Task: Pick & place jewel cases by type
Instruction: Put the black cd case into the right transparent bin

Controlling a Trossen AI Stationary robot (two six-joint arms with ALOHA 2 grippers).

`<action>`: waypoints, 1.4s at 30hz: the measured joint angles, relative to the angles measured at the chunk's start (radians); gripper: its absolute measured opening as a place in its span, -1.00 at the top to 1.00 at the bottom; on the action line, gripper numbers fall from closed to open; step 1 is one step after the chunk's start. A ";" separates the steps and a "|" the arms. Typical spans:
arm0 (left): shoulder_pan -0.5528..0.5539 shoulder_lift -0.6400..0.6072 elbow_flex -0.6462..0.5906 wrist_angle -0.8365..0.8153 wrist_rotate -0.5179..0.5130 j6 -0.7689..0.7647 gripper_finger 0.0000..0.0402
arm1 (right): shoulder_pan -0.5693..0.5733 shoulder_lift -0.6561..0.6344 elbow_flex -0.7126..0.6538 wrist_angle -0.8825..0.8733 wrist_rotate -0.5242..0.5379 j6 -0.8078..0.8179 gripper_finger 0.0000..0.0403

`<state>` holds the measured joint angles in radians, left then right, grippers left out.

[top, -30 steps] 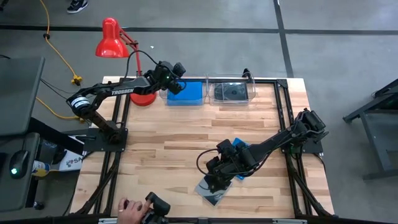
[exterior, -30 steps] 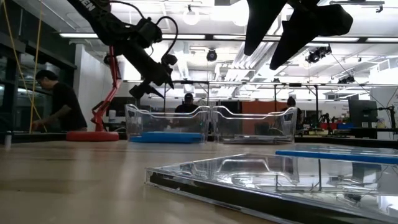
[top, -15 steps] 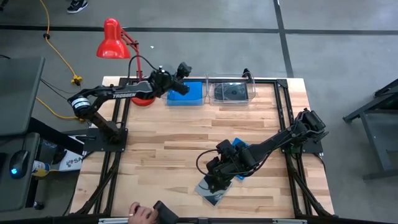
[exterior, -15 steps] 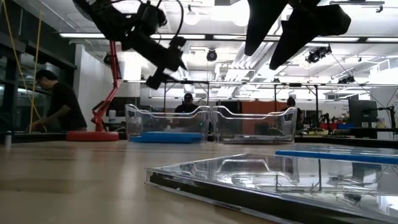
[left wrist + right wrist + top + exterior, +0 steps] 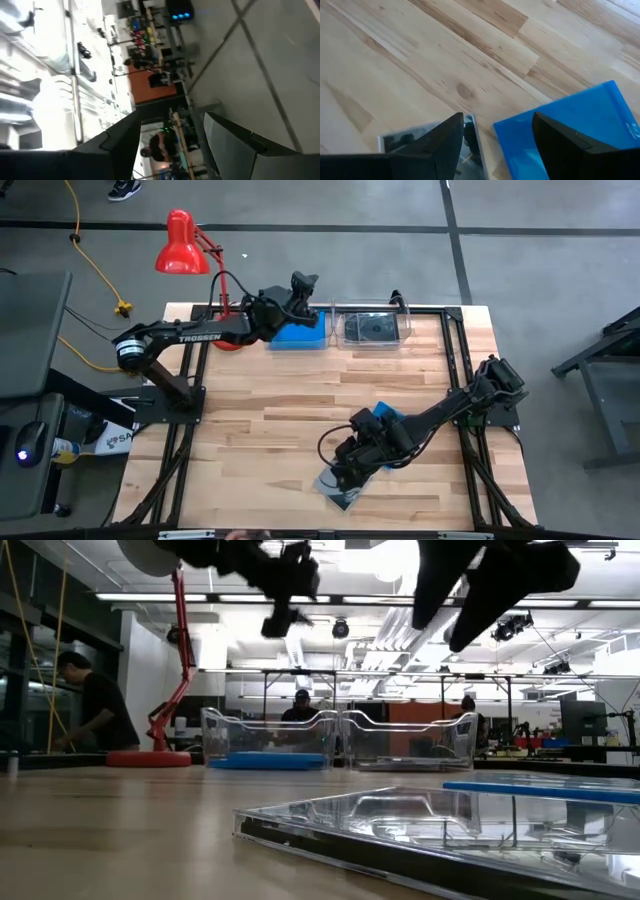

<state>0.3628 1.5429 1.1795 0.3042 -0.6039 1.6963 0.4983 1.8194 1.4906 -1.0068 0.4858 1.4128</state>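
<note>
A smoky clear jewel case (image 5: 340,486) lay flat near the table's front edge with a bright blue jewel case (image 5: 572,127) flat just beside it, while another blue case (image 5: 300,336) and a dark grey case (image 5: 372,329) lay in separate bins at the back

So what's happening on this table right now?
A two-arm robot is sorting thin square plastic jewel cases by type into two clear plastic bins at the table's far edge. The left end effector, open and empty, is raised over the bin holding blue cases; the other bin holds dark grey ones. The right end effector, open, hovers low over a smoky clear case and a blue case on the wood.
</note>
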 joint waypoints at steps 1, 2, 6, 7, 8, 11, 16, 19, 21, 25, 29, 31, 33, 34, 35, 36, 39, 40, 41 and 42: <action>-0.016 0.000 0.015 0.000 -0.010 0.000 -0.06 | 0.005 0.000 0.000 -0.009 0.000 0.000 -0.09; -0.033 0.000 0.033 0.000 -0.016 0.000 -0.06 | 0.009 0.000 0.000 -0.017 0.000 0.000 -0.09; -0.099 0.000 0.113 0.000 -0.041 -0.002 -0.06 | 0.024 0.000 0.000 -0.032 0.005 0.000 -0.09; -0.115 0.000 0.137 0.000 -0.058 -0.004 -0.06 | 0.027 0.000 0.000 -0.032 0.007 0.000 -0.09; -0.132 0.000 0.163 0.000 -0.076 -0.011 -0.06 | 0.030 0.000 0.000 -0.032 0.012 0.000 -0.09; -0.182 0.000 0.251 -0.012 -0.156 -0.057 -0.06 | 0.039 0.000 0.000 -0.037 0.019 0.000 -0.09; -0.257 0.000 0.415 -0.113 -0.243 -0.157 -0.06 | 0.053 0.000 0.000 -0.057 0.013 0.000 -0.09; -0.302 0.000 0.512 -0.212 -0.275 -0.219 -0.06 | 0.059 0.000 0.000 -0.059 0.012 0.000 -0.09; -0.333 0.000 0.567 -0.273 -0.302 -0.268 -0.06 | 0.060 0.000 0.000 -0.059 0.007 -0.008 -0.09; -0.397 0.000 0.669 -0.399 -0.372 -0.371 -0.06 | 0.061 -0.009 0.000 -0.065 -0.020 -0.056 -0.09; -0.462 -0.006 0.744 -0.563 -0.438 -0.469 -0.06 | 0.071 -0.051 0.000 -0.101 -0.003 -0.085 -0.09; -0.490 -0.018 0.763 -0.669 -0.440 -0.547 -0.06 | 0.082 -0.085 0.000 -0.134 0.029 -0.086 -0.09; -0.509 -0.041 0.770 -0.772 -0.419 -0.656 -0.06 | 0.096 -0.126 0.000 -0.181 0.064 -0.086 -0.09; -0.515 -0.055 0.770 -0.832 -0.417 -0.719 -0.06 | 0.102 -0.148 0.000 -0.207 0.081 -0.085 -0.09; -0.519 -0.068 0.770 -0.883 -0.412 -0.788 -0.06 | 0.106 -0.171 0.000 -0.233 0.097 -0.079 -0.09; -0.522 -0.083 0.771 -0.941 -0.406 -0.858 -0.06 | 0.112 -0.194 0.000 -0.265 0.110 -0.074 -0.09; -0.521 -0.126 0.771 -1.136 -0.379 -1.085 -0.06 | 0.119 -0.262 0.000 -0.348 0.120 -0.070 -0.09; -0.520 -0.139 0.772 -1.205 -0.355 -1.169 -0.06 | 0.119 -0.285 0.000 -0.376 0.119 -0.069 -0.09; -0.520 -0.148 0.771 -1.265 -0.329 -1.249 -0.06 | 0.118 -0.306 0.000 -0.403 0.119 -0.069 -0.09; -0.520 -0.152 0.771 -1.314 -0.295 -1.324 -0.06 | 0.118 -0.328 0.000 -0.431 0.119 -0.069 -0.09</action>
<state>-0.1577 1.3907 1.9507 -1.0094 -0.8993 0.3726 0.6163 1.4915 1.4906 -1.4373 0.6048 1.3441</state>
